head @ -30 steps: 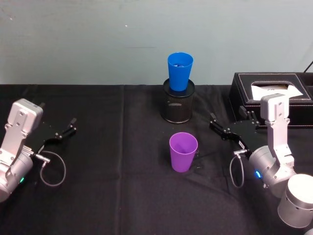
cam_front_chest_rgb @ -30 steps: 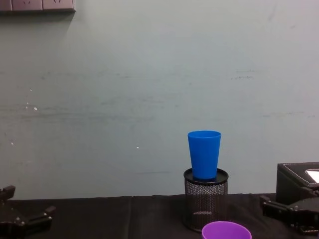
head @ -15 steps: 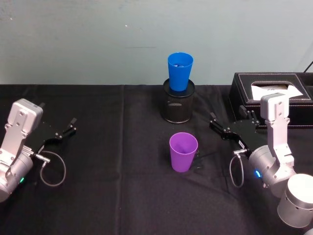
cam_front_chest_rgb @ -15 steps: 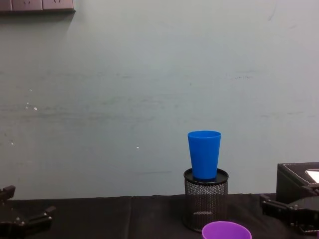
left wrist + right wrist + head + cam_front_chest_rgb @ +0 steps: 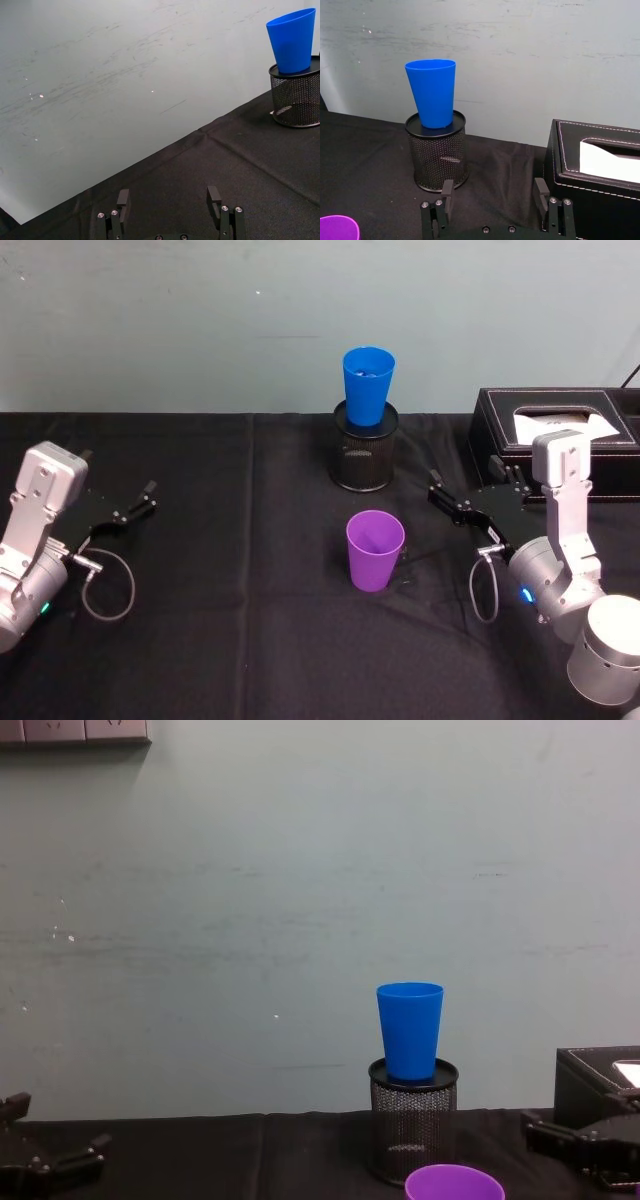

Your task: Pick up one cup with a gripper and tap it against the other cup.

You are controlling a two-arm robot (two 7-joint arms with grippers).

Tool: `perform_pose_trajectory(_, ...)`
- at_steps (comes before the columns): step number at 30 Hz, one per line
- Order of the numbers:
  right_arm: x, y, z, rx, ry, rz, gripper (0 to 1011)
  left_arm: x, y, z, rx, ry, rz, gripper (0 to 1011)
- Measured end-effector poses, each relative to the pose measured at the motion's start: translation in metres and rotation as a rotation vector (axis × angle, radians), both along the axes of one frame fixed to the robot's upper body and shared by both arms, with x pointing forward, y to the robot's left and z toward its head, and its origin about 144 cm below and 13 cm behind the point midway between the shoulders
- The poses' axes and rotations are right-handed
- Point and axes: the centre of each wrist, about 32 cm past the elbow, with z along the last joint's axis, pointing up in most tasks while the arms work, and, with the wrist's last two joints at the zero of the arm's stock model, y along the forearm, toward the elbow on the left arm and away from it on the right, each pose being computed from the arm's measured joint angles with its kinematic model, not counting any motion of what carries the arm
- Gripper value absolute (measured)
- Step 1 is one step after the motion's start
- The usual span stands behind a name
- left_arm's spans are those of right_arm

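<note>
Purple cup [image 5: 375, 550] and blue cup [image 5: 368, 386]: smooth plastic. Holder [image 5: 365, 462]: black wire mesh. Worktop [image 5: 240, 620]: matt black cloth. Box [image 5: 560, 430]: stitched, leather-like.

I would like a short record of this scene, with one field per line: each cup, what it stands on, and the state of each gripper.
purple cup: upright on the black tablecloth, nothing holding it
blue cup: upright on the top of the black mesh holder, behind the purple cup
left gripper: open, holding nothing, low over the cloth at the table's left side
right gripper: open, holding nothing, to the right of the purple cup, apart from it
black tissue box: far right, behind the right gripper
</note>
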Motion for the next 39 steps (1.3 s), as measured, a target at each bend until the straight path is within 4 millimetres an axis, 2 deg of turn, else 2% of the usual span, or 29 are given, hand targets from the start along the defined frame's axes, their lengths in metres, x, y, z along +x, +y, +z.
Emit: perform_pose_trajectory(39,0.0000,0.0000,0.0002,-0.001,-0.001,-0.001,1000,0.0000,0.0000,0.0000,0.000,0.000,0.000,1000)
